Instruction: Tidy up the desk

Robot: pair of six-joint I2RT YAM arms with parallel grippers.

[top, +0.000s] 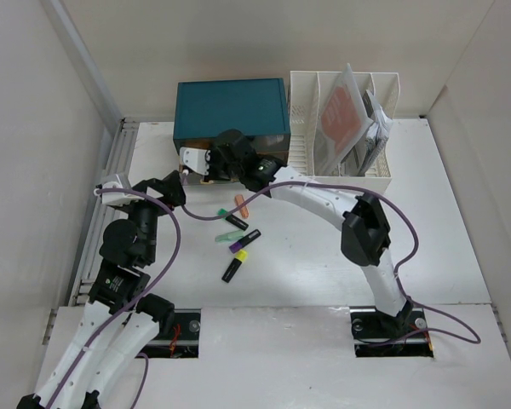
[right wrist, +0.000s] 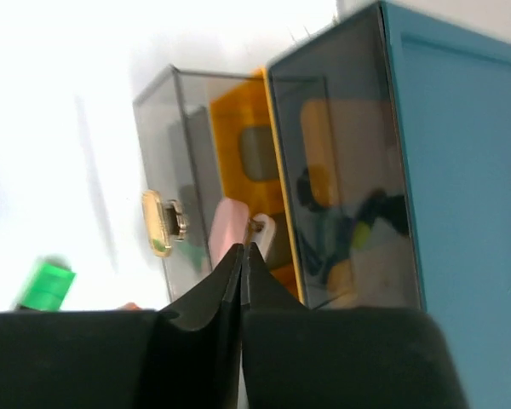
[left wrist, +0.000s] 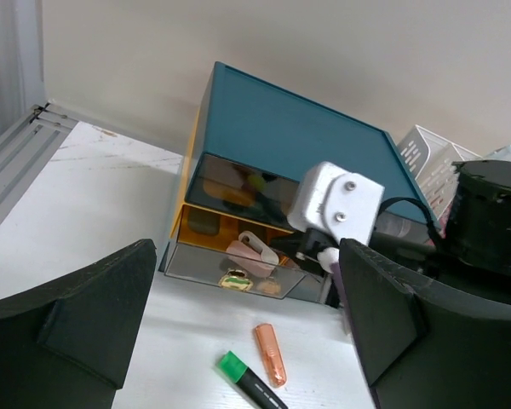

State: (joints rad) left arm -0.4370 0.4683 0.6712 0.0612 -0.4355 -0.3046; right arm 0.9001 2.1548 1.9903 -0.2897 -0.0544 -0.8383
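The white desk (top: 434, 213) holds several highlighters: orange (top: 241, 203), green (top: 234, 221), purple (top: 245, 241) and yellow (top: 234, 267). The teal drawer box (top: 230, 106) stands at the back; its bottom smoky drawer (left wrist: 230, 277) is pulled out, with a pink item (left wrist: 251, 254) inside. My right gripper (top: 190, 173) is shut and empty; its tips (right wrist: 243, 252) sit just over the open drawer, beside the gold handle (right wrist: 157, 223). My left gripper (top: 172, 189) is wide open and empty (left wrist: 247, 281), just left of the drawer, off to the left of the orange highlighter (left wrist: 270, 354) and a green one (left wrist: 247, 379).
A white slotted file rack (top: 345, 128) with papers stands right of the teal box. A metal rail (top: 111, 196) runs along the desk's left edge. White walls enclose the back and sides. Purple cables (top: 324, 192) loop over the desk.
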